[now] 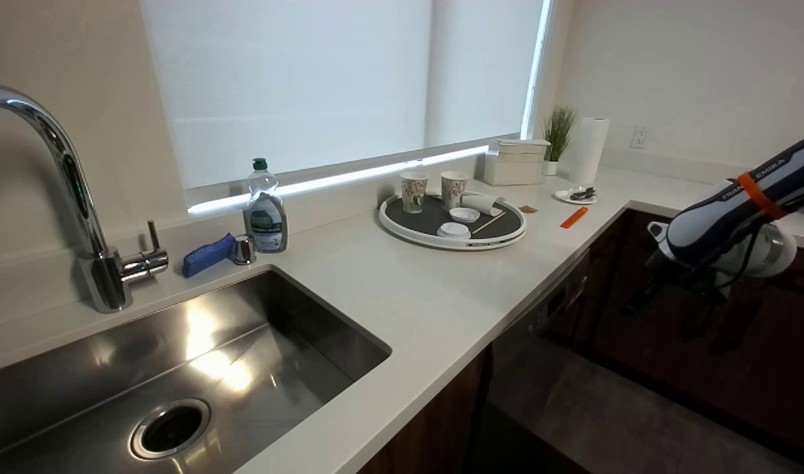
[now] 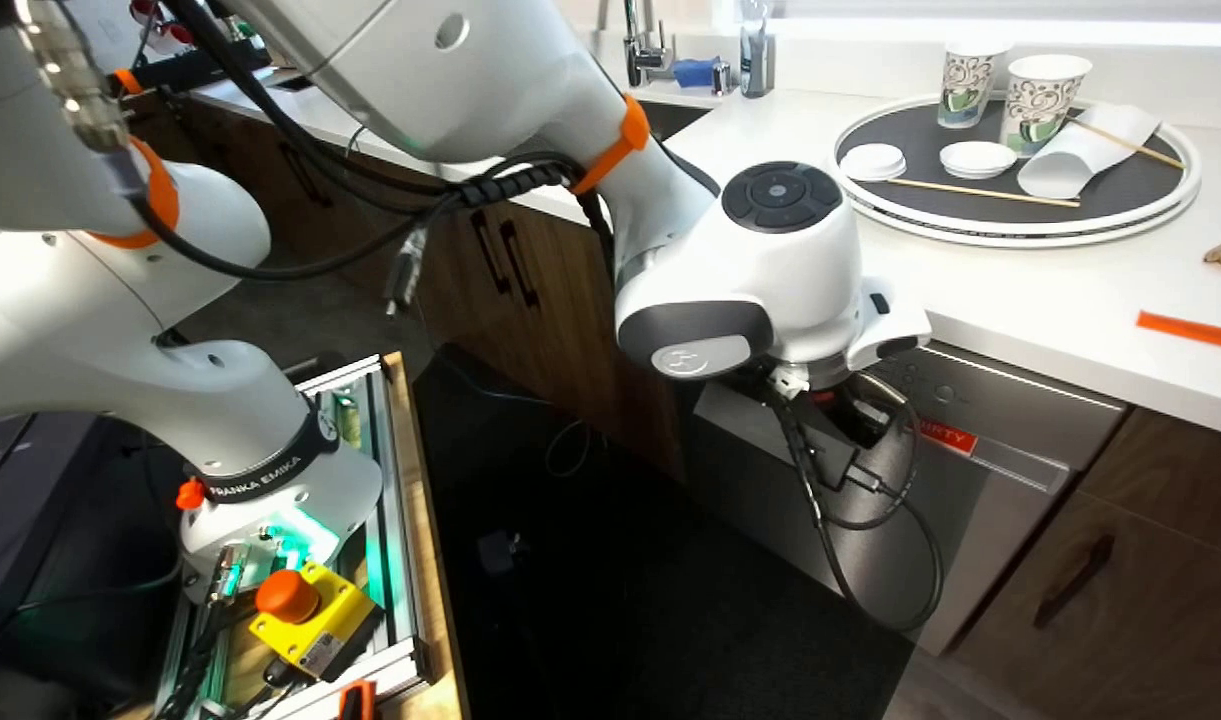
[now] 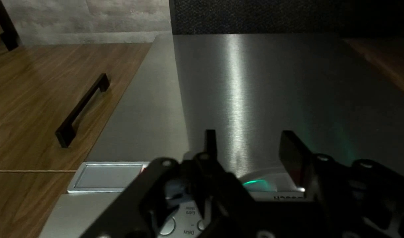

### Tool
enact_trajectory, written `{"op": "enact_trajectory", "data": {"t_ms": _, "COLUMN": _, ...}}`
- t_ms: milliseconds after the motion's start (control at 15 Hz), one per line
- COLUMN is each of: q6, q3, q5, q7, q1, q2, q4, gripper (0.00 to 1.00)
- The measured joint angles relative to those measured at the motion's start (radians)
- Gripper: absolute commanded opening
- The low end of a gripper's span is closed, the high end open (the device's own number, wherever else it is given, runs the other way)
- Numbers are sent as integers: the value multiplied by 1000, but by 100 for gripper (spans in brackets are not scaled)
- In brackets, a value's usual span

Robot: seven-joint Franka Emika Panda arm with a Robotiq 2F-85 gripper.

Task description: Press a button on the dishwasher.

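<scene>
The dishwasher [image 3: 241, 109] is shiny and grey, and it stands under the front edge of the bench [image 1: 388, 289]. Round buttons [image 3: 168, 226] sit in its top part, and the gripper [image 3: 249, 145] blocks some of them in the wrist view. The gripper is out past the front edge, and its two fingers [image 3: 210, 142] are spread apart; I cannot tell if it touches the dishwasher. A red sign [image 2: 950, 439] is on the dishwasher, near the buttons. Right beside it is a brown door [image 2: 1150, 610] with a black handle [image 2: 1075, 580]. The arm [image 2: 750, 270] is tilted down in front of that edge. On the bench above, a round tray [image 1: 411, 225] holds two cups [image 2: 1042, 100], white lids [image 2: 873, 162], a curled white thing [image 2: 1075, 160] and thin sticks [image 2: 980, 193]. An orange strip [image 1: 574, 217] lies near the front edge, close to the inside corner. Toward the back corner are a plate [image 1: 563, 196], a paper roll [image 1: 591, 151], a plant [image 1: 560, 131] and a white box [image 1: 517, 164]. Further along the bench, away from that corner, is the sink [image 1: 296, 395], and near the back edge there are a tap [image 1: 104, 280], a blue cloth [image 1: 207, 255] and a soap bottle [image 1: 266, 220]
</scene>
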Motion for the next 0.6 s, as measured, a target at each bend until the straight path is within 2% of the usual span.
{"op": "enact_trajectory", "data": {"t_ms": 133, "q6": 0, "q3": -21, "q5": 1, "q7": -16, "q1": 18, "q2": -52, "q4": -41, "gripper": 99}}
{"op": "enact_trajectory", "data": {"t_ms": 600, "q6": 0, "q3": -98, "q5": 35, "q7": -32, "q1": 93, "q2": -195, "q4": -146, "gripper": 100}}
